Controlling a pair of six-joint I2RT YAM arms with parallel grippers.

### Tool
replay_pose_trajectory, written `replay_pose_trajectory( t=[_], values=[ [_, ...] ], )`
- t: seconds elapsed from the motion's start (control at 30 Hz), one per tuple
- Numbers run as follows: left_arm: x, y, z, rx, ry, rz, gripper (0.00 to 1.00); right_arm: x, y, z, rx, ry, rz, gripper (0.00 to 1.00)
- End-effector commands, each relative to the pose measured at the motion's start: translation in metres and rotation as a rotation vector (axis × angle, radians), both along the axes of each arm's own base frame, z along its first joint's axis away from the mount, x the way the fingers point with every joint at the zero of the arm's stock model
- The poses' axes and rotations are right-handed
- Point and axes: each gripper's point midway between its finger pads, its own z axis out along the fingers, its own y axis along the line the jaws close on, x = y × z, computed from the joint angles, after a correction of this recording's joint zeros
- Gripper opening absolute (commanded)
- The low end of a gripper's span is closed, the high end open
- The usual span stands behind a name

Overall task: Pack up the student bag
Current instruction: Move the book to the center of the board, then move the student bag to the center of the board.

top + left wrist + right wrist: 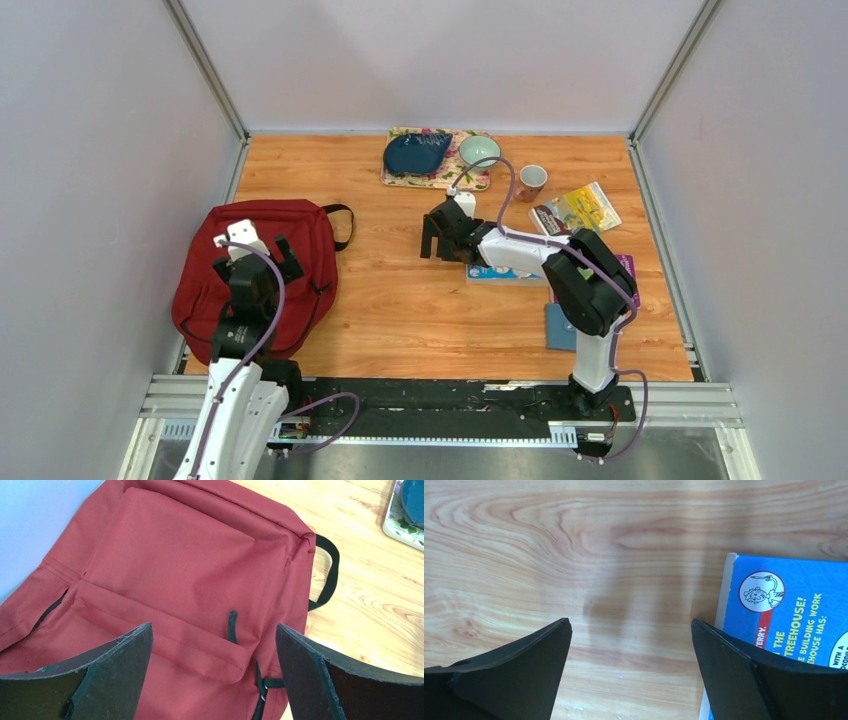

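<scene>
Bag (305,235), big & red, lies flat right under L claw (214,630). L claw is wide open, holds nothing. R claw (631,622) wide open too, empty, blue book (784,605) by one finger.

Wooden worktop (400,310): student bag (300,235) at left edge, floral tray (440,179) and cup (532,181) at far edge, books (580,210) near right edge

On the wooden table (400,300), a floral tray (440,181) at twelve o'clock bears a dark blue pouch (415,154) and a pale green bowl (479,150), a cup (532,181) stands beside it toward one o'clock, a yellow booklet (582,208) lies at two, and a blue paperback (784,615), a purple book (628,268) and a blue-grey flat item (558,328) lie around three to four.
</scene>
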Motion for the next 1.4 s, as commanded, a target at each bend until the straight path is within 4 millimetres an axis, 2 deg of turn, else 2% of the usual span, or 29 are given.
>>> replay_pose_trajectory(
  t=[0.0,0.3,0.43,0.57,0.67,0.77,0.83,0.97,1.03,1.17,1.23,1.27,1.3,1.33,1.37],
  values=[
    [0.003,-0.001,0.003,-0.003,-0.008,-0.013,0.99,-0.016,-0.037,-0.008,-0.07,0.051,0.007,1.0],
    [0.004,-0.003,0.002,-0.008,-0.004,-0.024,0.99,-0.015,-0.076,-0.011,-0.066,0.074,-0.056,1.0],
    [0.004,-0.003,0.002,-0.008,-0.003,-0.026,0.99,-0.012,-0.079,-0.006,-0.041,0.059,-0.053,1.0],
    [0.004,-0.002,0.001,-0.007,0.0,-0.025,0.99,-0.005,-0.093,0.005,-0.059,0.032,-0.093,1.0],
    [0.004,-0.002,0.002,-0.007,0.0,-0.025,0.99,-0.004,-0.09,0.013,-0.024,0.029,-0.085,0.99],
    [0.004,-0.002,0.002,-0.007,0.003,-0.022,0.99,-0.006,-0.064,0.033,0.103,0.005,-0.013,0.99],
    [0.004,-0.001,0.001,-0.008,0.003,-0.016,0.99,-0.006,-0.042,0.055,0.225,-0.022,0.032,0.98],
    [0.003,0.001,0.001,-0.005,0.006,-0.006,0.99,-0.017,0.007,0.088,0.393,-0.018,0.15,0.96],
    [0.003,0.002,0.001,-0.006,0.005,0.001,0.99,-0.02,0.029,0.095,0.446,-0.014,0.196,0.96],
    [-0.001,0.008,0.004,0.0,-0.003,0.032,0.99,-0.032,0.087,0.109,0.569,0.039,0.328,0.96],
    [-0.003,0.011,0.006,0.001,-0.021,0.054,0.99,-0.025,0.112,0.113,0.59,0.036,0.376,0.95],
    [-0.004,0.012,0.006,0.003,-0.027,0.06,0.99,-0.03,0.126,0.1,0.586,0.067,0.419,0.95],
    [-0.004,0.013,0.008,0.003,-0.037,0.067,0.99,-0.021,0.142,0.12,0.615,0.03,0.452,0.95],
    [-0.006,0.015,0.01,0.004,-0.052,0.079,0.99,-0.019,0.15,0.118,0.615,0.04,0.467,0.95],
    [-0.006,0.017,0.01,0.005,-0.056,0.086,0.99,-0.022,0.162,0.102,0.617,0.079,0.5,0.95]
  ],
)
